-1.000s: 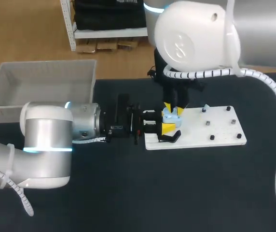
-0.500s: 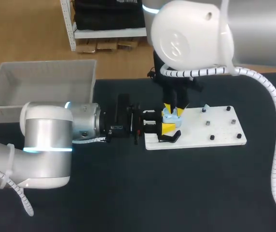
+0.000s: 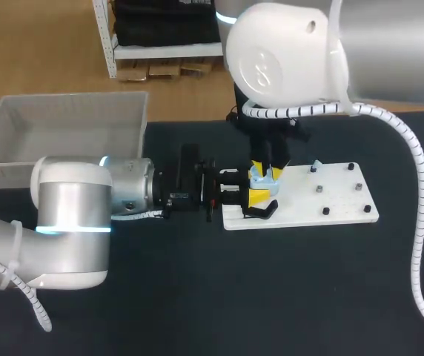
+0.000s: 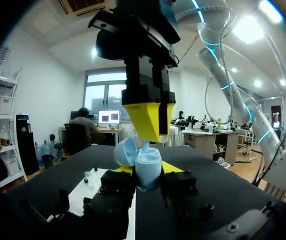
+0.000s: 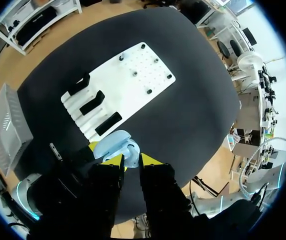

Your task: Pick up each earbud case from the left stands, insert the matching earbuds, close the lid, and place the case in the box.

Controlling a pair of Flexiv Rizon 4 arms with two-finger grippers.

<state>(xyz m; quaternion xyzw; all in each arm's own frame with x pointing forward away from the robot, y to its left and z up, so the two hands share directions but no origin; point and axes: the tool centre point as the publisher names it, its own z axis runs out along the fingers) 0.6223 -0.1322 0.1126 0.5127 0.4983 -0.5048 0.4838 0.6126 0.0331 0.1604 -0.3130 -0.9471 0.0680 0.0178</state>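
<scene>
Earbud case (image 3: 262, 178), pale blue, is off its stand and sits over the left end of the white board (image 3: 330, 211), near the middle of the black table (image 3: 271, 297). I find its lid standing open, tipped back from the body. My left gripper (image 4: 147, 175), reaching in level from the left, pinches the case body between its two yellow tips, one on each side. My right gripper (image 4: 147, 136) hangs straight down over the open case, its yellow tips pressed on a small pale earbud (image 4: 145, 145) whose lower end meets the mouth of the case. The board carries three black stands (image 5: 92, 102) at its left end and several short pegs across its right half; a small pale blue piece (image 3: 316, 165) stands at the far edge among them. The grey box (image 3: 64, 98) sits at the far left corner of the table, well apart from the case. One emblem shows on the right arm's white housing (image 3: 271, 59); I cannot make it out.
</scene>
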